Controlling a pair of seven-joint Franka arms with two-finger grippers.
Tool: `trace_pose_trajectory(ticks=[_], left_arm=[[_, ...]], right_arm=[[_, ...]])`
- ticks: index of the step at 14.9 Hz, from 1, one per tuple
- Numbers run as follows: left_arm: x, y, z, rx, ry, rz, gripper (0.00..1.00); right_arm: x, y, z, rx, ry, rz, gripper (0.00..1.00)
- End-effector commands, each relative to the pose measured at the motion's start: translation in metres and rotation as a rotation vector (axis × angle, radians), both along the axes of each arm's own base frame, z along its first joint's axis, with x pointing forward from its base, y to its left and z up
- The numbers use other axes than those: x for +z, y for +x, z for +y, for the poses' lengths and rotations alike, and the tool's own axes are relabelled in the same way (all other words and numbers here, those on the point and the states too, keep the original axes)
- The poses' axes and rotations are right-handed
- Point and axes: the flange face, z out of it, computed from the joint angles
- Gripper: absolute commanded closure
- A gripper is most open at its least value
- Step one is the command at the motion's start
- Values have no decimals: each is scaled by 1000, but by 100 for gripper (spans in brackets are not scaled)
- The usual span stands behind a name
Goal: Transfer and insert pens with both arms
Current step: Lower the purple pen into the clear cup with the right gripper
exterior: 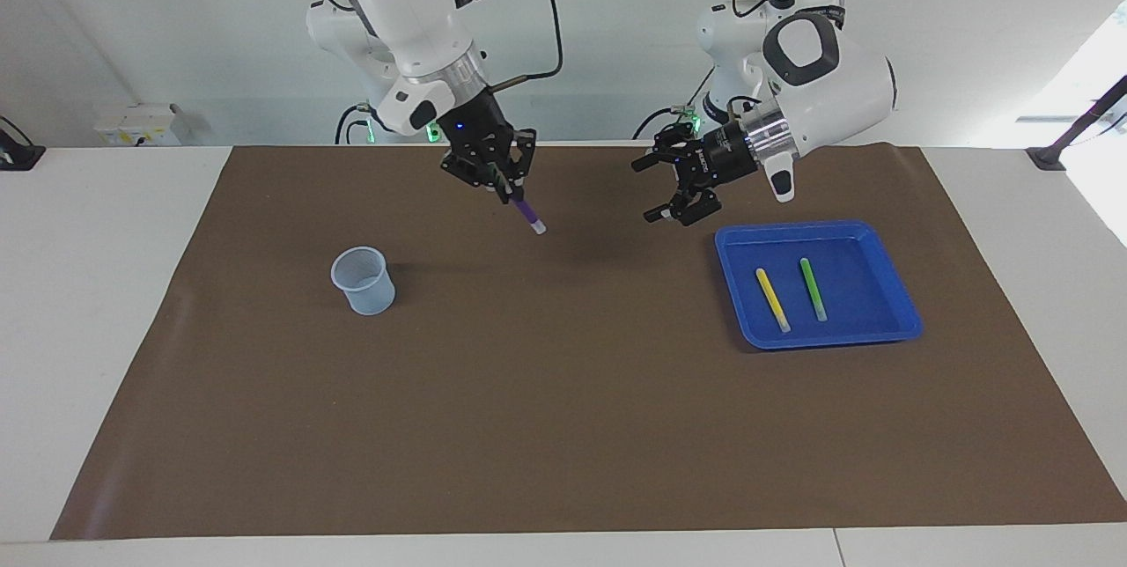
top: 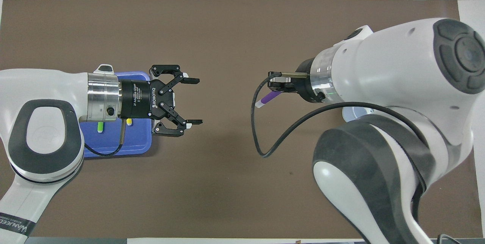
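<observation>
A: What has the right gripper [exterior: 504, 188] got?
B: Its fingers are clamped on the purple pen [exterior: 526, 215], which slants down out of them, pale end lowest, in the air over the brown mat [exterior: 563, 426].
A: And the left gripper [exterior: 650, 190]?
B: Jaws spread wide, holding nothing, over the mat just beside the blue tray [exterior: 898, 298]. The purple pen is well apart from it.
A: The other pens?
B: The yellow pen [exterior: 772, 299] and green pen [exterior: 813, 288] lie side by side in the tray. The cup [exterior: 363, 280] stands toward the right arm's end.
</observation>
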Motion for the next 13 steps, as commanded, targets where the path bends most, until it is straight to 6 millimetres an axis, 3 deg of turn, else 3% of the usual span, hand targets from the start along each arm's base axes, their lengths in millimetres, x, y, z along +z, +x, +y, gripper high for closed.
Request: trace_pose_trajectory(ticks=[1,7,10,13], left_arm=[[3,-7,3,7,7,-18,0],[-12,-8,21,-225,270,-194,0],[-13,3,66,-383,312,-334,0],[-16,11,114,-527,368,-457,0]], right_arm=[[-18,-15,-57,95,-108,-25,100],[-44,-11,-168,219,-216,-47,100],[-75,-28,-204,252,-231,-90,100],[-101,-40,-214,257,-239,-113,100]])
